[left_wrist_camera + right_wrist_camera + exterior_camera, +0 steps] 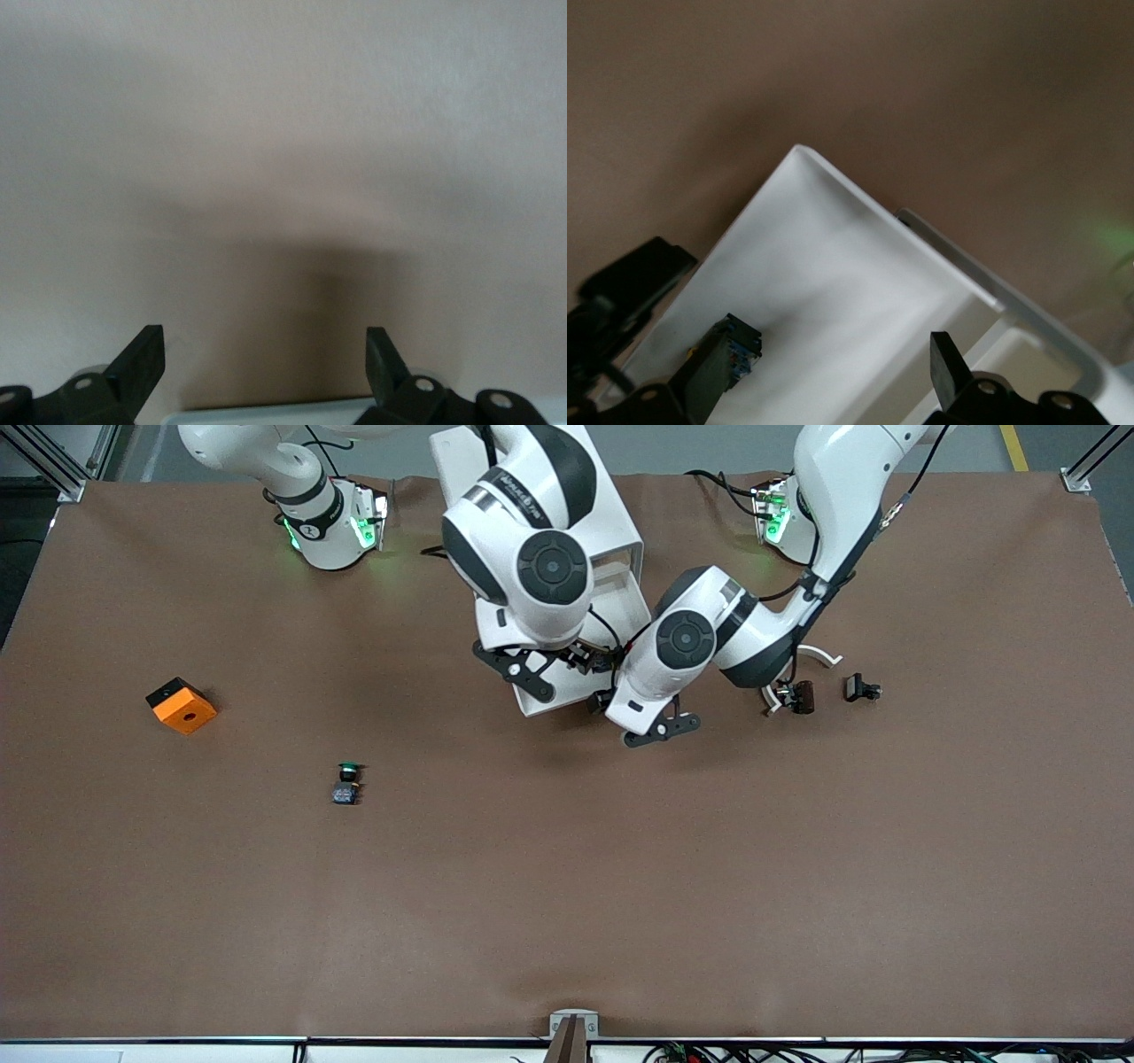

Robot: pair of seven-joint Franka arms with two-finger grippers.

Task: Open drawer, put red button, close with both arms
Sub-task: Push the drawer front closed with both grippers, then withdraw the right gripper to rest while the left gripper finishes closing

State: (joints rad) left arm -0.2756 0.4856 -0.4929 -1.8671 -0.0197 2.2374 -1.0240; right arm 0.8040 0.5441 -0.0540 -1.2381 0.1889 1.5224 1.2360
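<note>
The white cabinet (611,514) stands at the table's middle, close to the arms' bases. Its drawer (622,607) is pulled out toward the front camera. My right gripper (580,660) is over the open drawer, fingers apart. In the right wrist view the gripper (828,372) is open above the drawer's white floor and rim (859,199). The red button's grey-blue base (741,347) lies there against one finger (707,376); its cap is hidden. My left gripper (602,701) is open at the drawer's front corner. In the left wrist view the gripper (264,363) faces a flat cream surface (283,133) close up.
A green-capped button (347,782) and an orange cube (181,705) lie toward the right arm's end of the table, nearer the front camera. Small black parts (861,688) (797,696) and a white curved piece (819,655) lie toward the left arm's end.
</note>
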